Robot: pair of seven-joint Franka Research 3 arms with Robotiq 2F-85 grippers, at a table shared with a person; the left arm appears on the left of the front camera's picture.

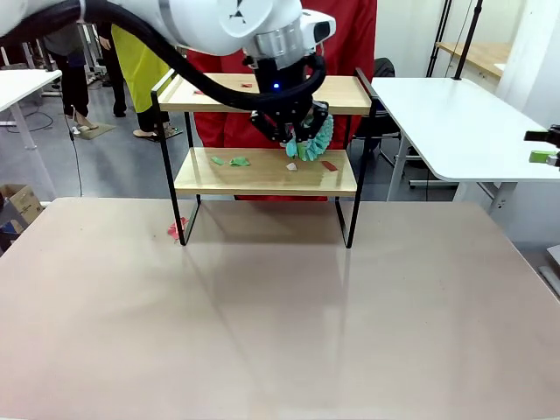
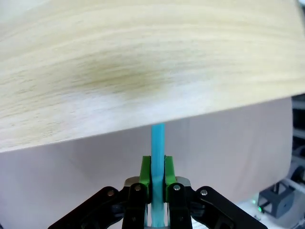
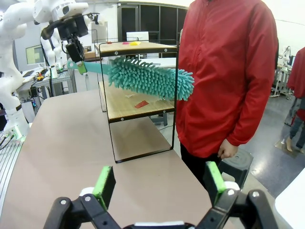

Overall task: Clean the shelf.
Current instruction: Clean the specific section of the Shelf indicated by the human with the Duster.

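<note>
The shelf [image 1: 262,179] stands at the table's far side, its two wooden boards in a black frame. My left gripper [image 1: 290,129] hangs between the boards, shut on the blue handle [image 2: 157,143] of a teal fluffy duster [image 1: 315,140]. The duster head [image 3: 152,78] is held over the right part of the lower board [image 3: 128,102]. Green [image 1: 229,161], white [image 1: 291,166] and red [image 1: 328,164] scraps lie on that board. My right gripper [image 3: 159,183] [image 1: 544,146] is open and holds nothing, well above the table to the right of the shelf.
A person in a red jacket [image 3: 224,71] stands close behind the shelf. A red scrap [image 1: 177,229] lies on the table by the shelf's left foot, and small scraps [image 1: 247,85] sit on the top board. White tables [image 1: 455,114] flank the area.
</note>
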